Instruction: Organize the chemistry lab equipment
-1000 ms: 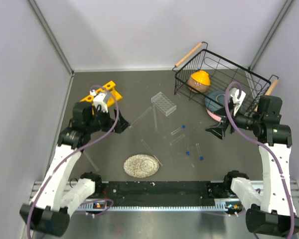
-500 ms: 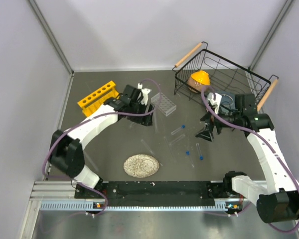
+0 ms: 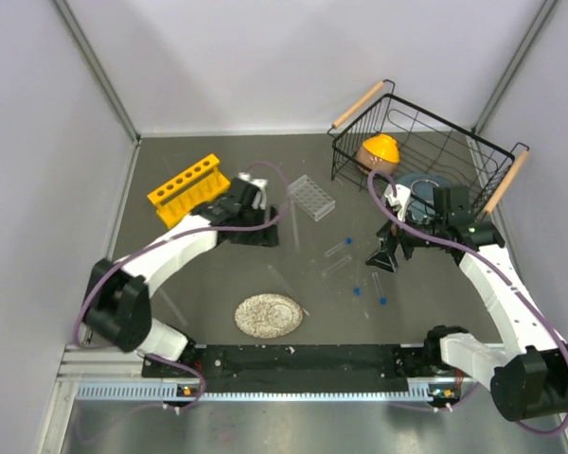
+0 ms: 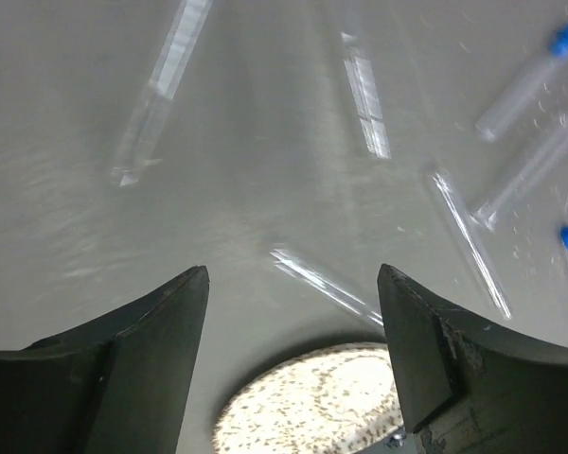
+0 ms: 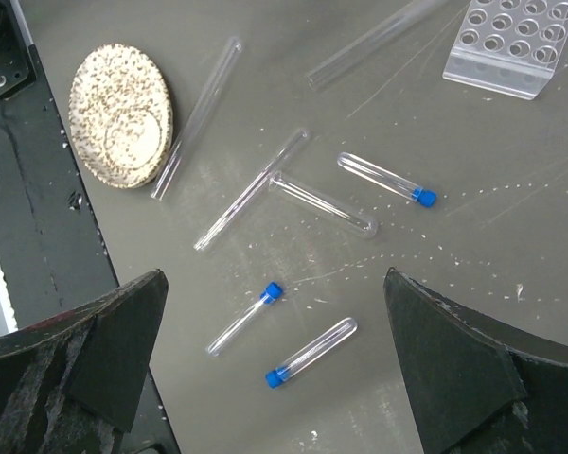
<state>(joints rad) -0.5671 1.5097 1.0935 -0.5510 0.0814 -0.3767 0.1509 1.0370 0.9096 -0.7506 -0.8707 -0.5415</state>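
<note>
Several long clear test tubes [image 5: 201, 115] and three short blue-capped vials [image 5: 310, 352] lie scattered flat on the dark table. The yellow six-hole rack [image 3: 189, 188] stands at the back left, and the small clear plastic rack [image 3: 310, 197] sits mid-back. My left gripper [image 3: 257, 234] hovers left of the clear rack, open with nothing between its fingers. In its wrist view that gripper [image 4: 292, 274] has a tube [image 4: 327, 284] lying just ahead of it. My right gripper [image 3: 383, 257] is open above the vials; in its wrist view the gripper [image 5: 273, 279] frames two of them.
A black wire basket [image 3: 473, 142] with an orange bowl and dishes stands at the back right, close behind the right arm. A round speckled disc [image 3: 268, 315] lies near the front, at the bottom of the left gripper's view. Grey walls close in the table on three sides.
The left arm swung from the yellow rack to the middle, then drew back slightly left of the clear rack, its jaws a little narrower. The right arm moved from the basket to over the vials.
</note>
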